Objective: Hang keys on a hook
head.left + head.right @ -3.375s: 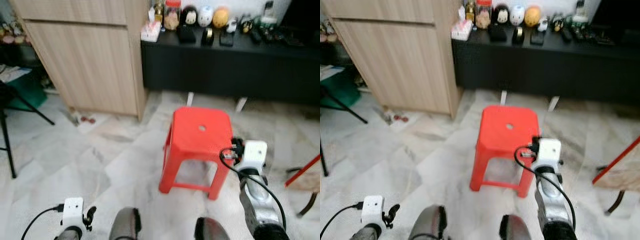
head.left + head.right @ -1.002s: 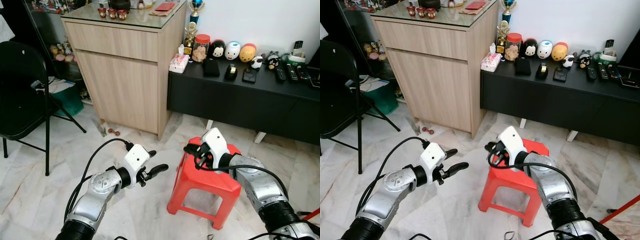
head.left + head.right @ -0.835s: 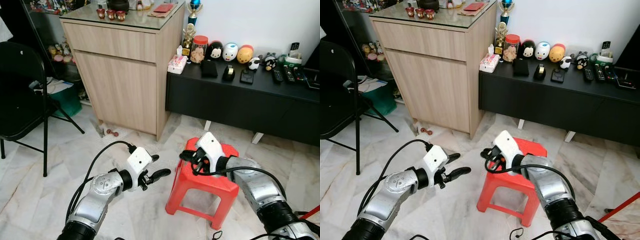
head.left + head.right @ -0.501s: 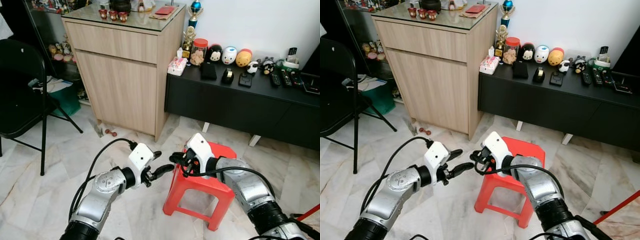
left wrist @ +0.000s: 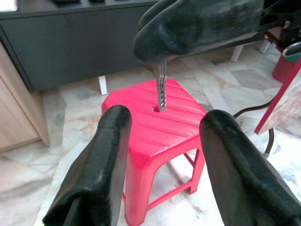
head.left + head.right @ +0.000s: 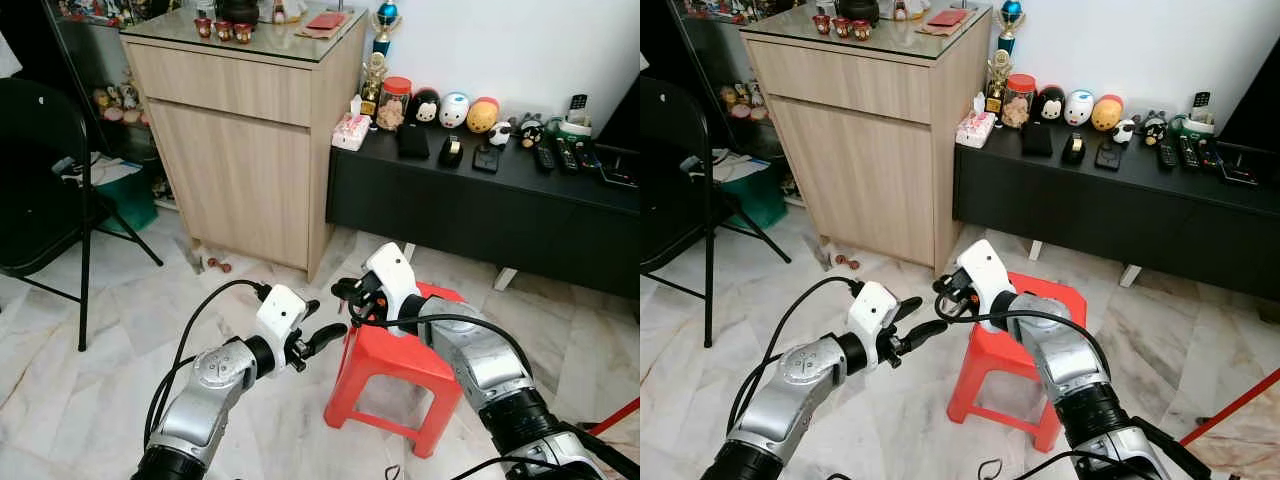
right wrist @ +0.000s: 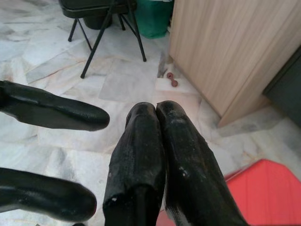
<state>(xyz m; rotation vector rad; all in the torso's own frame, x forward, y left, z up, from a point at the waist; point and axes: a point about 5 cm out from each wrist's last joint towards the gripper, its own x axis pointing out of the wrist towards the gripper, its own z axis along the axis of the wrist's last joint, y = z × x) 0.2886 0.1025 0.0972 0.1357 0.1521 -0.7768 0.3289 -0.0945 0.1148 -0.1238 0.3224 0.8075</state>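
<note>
My right gripper [image 6: 342,291] is shut on the keys and held out over the floor, left of the red stool [image 6: 400,352]. In the left wrist view a silver key [image 5: 162,89] hangs straight down from its pressed-together fingers [image 5: 197,23]. My left gripper [image 6: 322,322] is open just below and left of the right one, its two fingers [image 7: 51,113] spread apart. The key hangs above the gap between those fingers without touching either. In the right wrist view the right gripper [image 7: 155,108] is shut tight and the key itself is hidden.
A light wooden cabinet [image 6: 250,130] stands ahead on the left. Beside it is a low black console [image 6: 480,200] carrying figurines and remotes. A black folding chair [image 6: 40,170] is at far left. Pale marble floor [image 6: 120,330] lies open around the stool.
Both arms rose from hanging low as the camera lifted. Over the last second my right gripper carried the key leftward off the stool, closing on the open left gripper.
</note>
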